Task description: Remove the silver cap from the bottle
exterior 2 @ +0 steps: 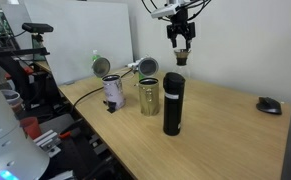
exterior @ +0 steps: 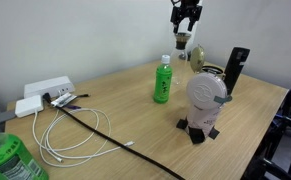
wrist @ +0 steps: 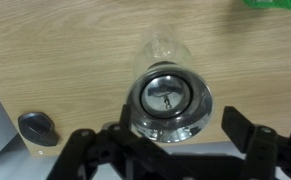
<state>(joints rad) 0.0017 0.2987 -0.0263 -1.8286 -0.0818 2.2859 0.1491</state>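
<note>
The bottle (wrist: 167, 60) is tall, pale and see-through, and I see it from straight above in the wrist view. The round silver cap (wrist: 168, 97) sits on its top and mirrors the light. My gripper (wrist: 162, 130) is open, with one dark finger on each side of the bottle's top and a small gap on the right side. In both exterior views the gripper (exterior: 186, 26) (exterior 2: 181, 44) points down just over the bottle (exterior: 183, 42) (exterior 2: 181, 58). Its darker cap (exterior: 181, 33) shows under the fingertips.
A green bottle (exterior: 163, 80) stands close by, and its edge shows in the wrist view (wrist: 275, 4). A pink canister (exterior: 207, 95), a black tumbler (exterior 2: 172, 103), a pale jar with a metal lid (exterior 2: 148, 95) and a mouse (exterior 2: 270, 105) share the table. A small dark grey thing (wrist: 37, 127) lies nearby.
</note>
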